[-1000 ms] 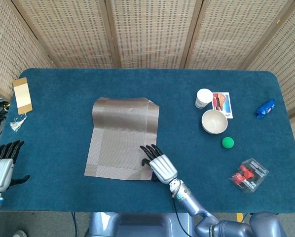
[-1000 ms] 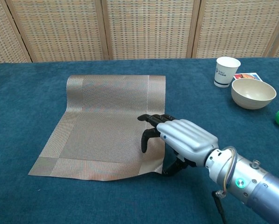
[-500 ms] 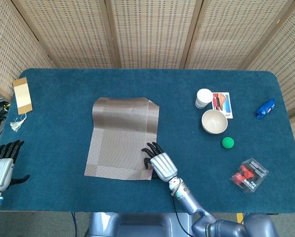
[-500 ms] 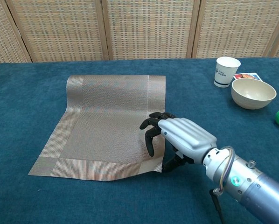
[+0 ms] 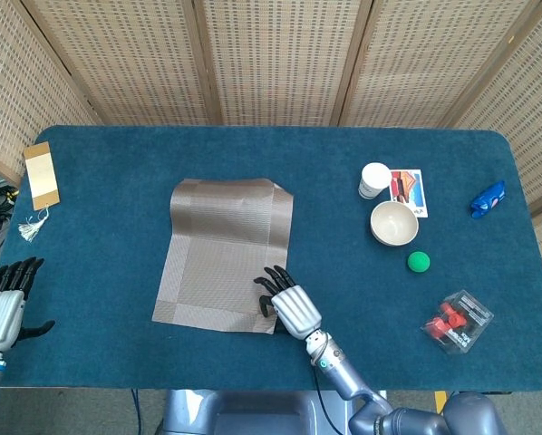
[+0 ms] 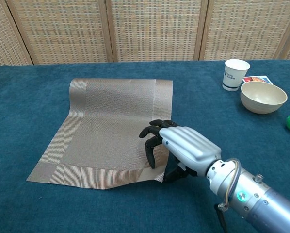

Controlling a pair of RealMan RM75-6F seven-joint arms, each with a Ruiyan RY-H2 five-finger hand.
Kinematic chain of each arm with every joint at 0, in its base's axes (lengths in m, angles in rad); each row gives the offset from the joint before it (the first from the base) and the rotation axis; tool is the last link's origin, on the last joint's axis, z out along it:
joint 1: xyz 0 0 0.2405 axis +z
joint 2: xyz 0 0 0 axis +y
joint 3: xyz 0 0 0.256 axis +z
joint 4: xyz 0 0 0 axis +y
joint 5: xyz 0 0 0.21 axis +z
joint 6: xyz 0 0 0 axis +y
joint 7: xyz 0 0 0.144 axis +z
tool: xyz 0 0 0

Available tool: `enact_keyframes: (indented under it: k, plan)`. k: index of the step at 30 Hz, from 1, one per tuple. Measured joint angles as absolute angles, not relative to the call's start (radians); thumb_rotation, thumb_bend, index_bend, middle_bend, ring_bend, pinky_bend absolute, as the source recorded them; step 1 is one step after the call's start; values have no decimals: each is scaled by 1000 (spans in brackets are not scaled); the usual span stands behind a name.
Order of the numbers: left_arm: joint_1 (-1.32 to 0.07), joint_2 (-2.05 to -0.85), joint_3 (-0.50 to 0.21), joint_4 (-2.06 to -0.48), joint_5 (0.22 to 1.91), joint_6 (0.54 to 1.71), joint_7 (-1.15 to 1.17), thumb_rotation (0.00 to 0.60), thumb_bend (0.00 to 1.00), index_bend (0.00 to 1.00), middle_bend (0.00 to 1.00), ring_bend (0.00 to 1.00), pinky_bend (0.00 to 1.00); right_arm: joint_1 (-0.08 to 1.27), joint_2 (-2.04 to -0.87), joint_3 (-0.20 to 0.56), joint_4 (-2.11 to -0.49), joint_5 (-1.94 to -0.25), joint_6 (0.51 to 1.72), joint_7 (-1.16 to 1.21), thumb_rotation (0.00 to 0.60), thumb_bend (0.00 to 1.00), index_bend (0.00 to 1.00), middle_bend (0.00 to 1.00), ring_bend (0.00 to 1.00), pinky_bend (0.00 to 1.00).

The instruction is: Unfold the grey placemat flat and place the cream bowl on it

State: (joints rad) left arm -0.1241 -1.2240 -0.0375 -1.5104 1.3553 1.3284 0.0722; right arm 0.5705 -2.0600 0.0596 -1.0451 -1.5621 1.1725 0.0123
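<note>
The grey placemat (image 5: 221, 249) lies left of the table's middle, and its far edge (image 6: 120, 81) looks folded over. My right hand (image 5: 289, 306) is at the mat's near right corner. Its fingers (image 6: 152, 138) curl down onto the top of the mat, the thumb sits under the edge, and the corner is pinched and slightly lifted. The cream bowl (image 5: 394, 223) stands upright and empty at the right, well apart from the mat, and shows in the chest view too (image 6: 263, 96). My left hand (image 5: 4, 304) hangs off the table's near left edge with its fingers apart and nothing in it.
A white paper cup (image 5: 373, 179) and a picture card (image 5: 409, 192) sit just behind the bowl. A green ball (image 5: 419, 262) lies in front of it. A red packaged item (image 5: 457, 321), a blue object (image 5: 488, 198) and a tan tasselled bookmark (image 5: 41, 175) lie near the table's edges.
My right hand has drawn back toward the near edge and a little left, its fingers curling down onto the mat's corner. The mat has slid slightly with it. The left hand has stayed put.
</note>
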Motion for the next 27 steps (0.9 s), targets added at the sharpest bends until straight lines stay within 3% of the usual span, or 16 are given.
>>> enact_keyframes:
  k: [12, 27]
  plan:
    - [-125, -1228, -38, -1505, 1352, 1325, 73, 600, 92, 0, 0, 0, 0, 557, -2038, 63, -1081, -1553, 1183, -19, 600, 670, 716, 280, 99, 68]
    - [-123, -1229, -29, -1517, 1362, 1332, 87, 600, 92, 0, 0, 0, 0, 470, -1887, 36, -1154, -1550, 1269, 33, 600, 654, 717, 280, 99, 68]
